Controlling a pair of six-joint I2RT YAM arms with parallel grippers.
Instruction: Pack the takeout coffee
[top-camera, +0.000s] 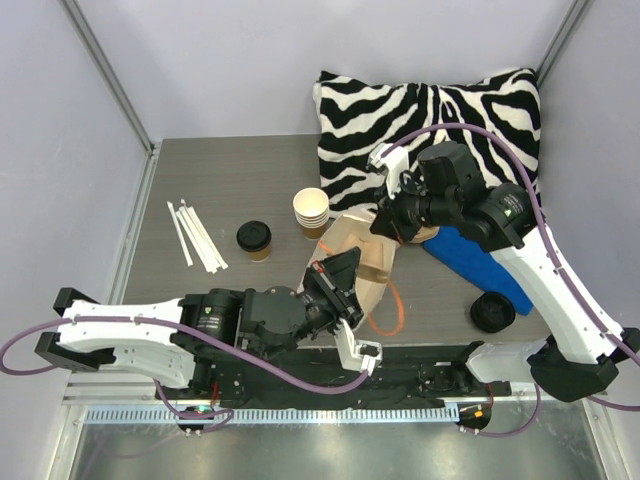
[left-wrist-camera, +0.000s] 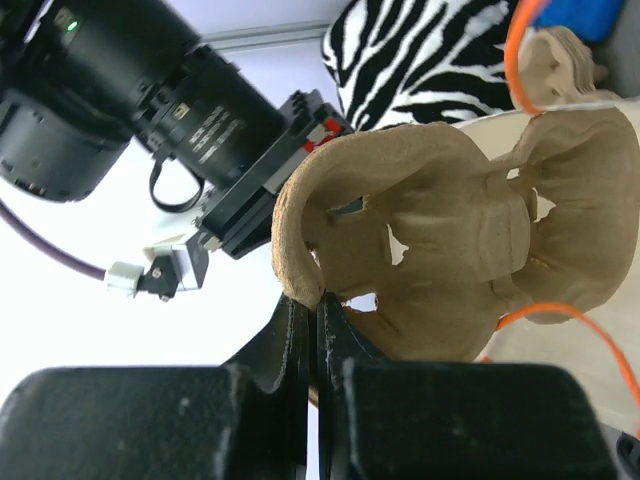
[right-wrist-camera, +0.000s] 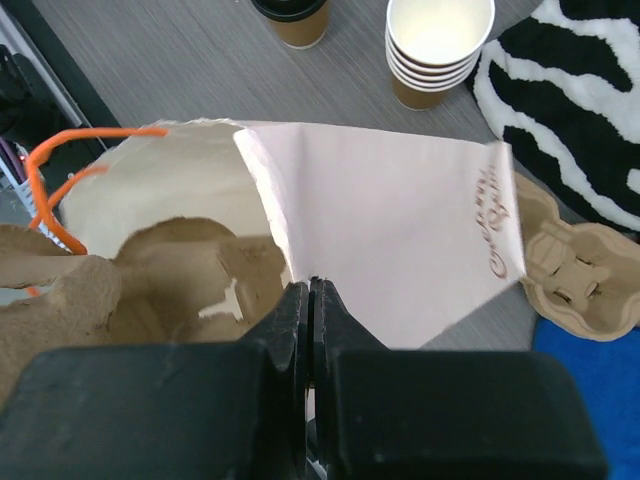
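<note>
The takeout coffee (top-camera: 254, 240) stands upright on the table (top-camera: 230, 175), left of centre in the top view, apart from both grippers. To its right, the left gripper (left-wrist-camera: 312, 308) is pinched tight on the rim of a pulp cup carrier (left-wrist-camera: 430, 230). The right gripper (right-wrist-camera: 309, 290) is clamped on the paper bag's (right-wrist-camera: 400, 230) edge, further right.

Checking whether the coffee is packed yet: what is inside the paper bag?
The paper bag holds a pulp cup carrier at its mouth, pinched by the left gripper, visible pockets empty. The takeout coffee stands outside. The bottom is hidden.
</note>
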